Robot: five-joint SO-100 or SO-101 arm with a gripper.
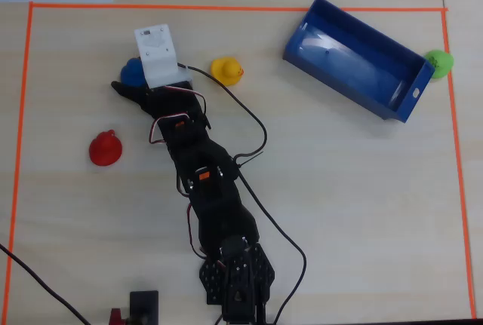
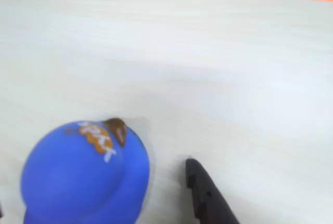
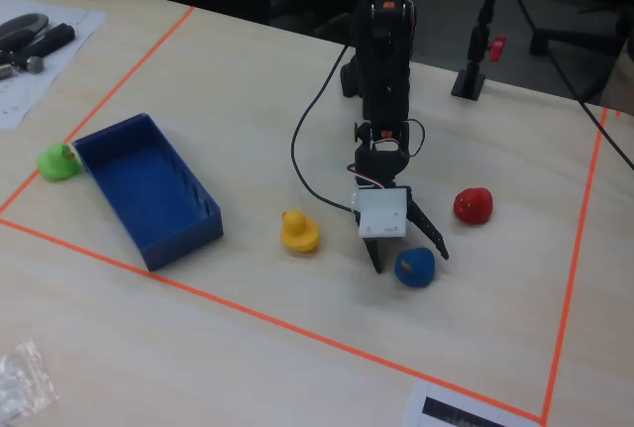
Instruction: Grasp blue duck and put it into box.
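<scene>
The blue duck point(image 1: 132, 71) stands on the table at the upper left of the overhead view, partly under the white camera housing. My gripper point(image 1: 137, 78) is open and low over it, one black finger point(image 1: 121, 88) beside it. In the wrist view the duck point(image 2: 83, 177) fills the lower left between the jaws of the gripper point(image 2: 104, 206), with a gap to the right finger point(image 2: 208, 198). In the fixed view the gripper point(image 3: 406, 254) straddles the duck point(image 3: 415, 267). The dark blue box point(image 1: 339, 87) lies open at the upper right, also seen in the fixed view point(image 3: 183, 239).
A yellow duck point(image 1: 226, 70) stands right of the gripper, a red duck point(image 1: 106, 148) below left, and a green duck point(image 1: 438, 62) touches the box's far end. Orange tape point(image 1: 226, 7) frames the work area. The arm's cable point(image 1: 256, 125) trails across the table.
</scene>
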